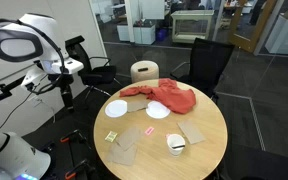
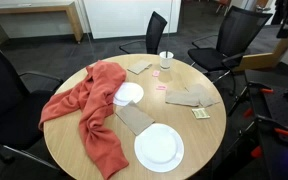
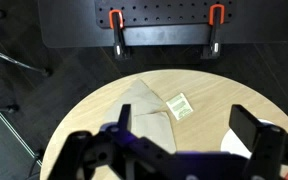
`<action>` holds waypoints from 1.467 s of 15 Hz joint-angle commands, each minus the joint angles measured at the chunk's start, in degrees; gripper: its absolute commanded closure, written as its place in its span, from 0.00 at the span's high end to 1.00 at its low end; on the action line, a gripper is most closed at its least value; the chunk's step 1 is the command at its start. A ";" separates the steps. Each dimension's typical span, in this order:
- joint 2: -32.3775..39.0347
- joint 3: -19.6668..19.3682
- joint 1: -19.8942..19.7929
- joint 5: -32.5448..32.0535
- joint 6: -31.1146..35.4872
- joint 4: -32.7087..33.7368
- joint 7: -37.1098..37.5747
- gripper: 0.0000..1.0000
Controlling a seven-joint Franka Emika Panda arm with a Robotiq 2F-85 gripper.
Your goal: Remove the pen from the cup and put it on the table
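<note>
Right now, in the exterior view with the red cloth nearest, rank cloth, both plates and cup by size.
1. red cloth
2. near plate, though nearness may enlarge it
3. far plate
4. cup

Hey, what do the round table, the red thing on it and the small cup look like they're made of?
The table: light wood or a wood-look laminate, going by its smooth, even pale tan top with little sheen. The red thing: soft fabric, since it lies crumpled in folds. The cup: plain white, possibly ceramic or paper; too small to tell.
</note>
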 commanded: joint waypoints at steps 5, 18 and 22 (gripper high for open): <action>0.04 -0.23 0.26 -0.14 -0.11 0.08 0.16 1.00; 10.74 -1.25 -4.99 -1.07 11.10 6.31 6.15 1.00; 18.50 -1.82 -9.17 -2.54 19.58 10.84 11.16 1.00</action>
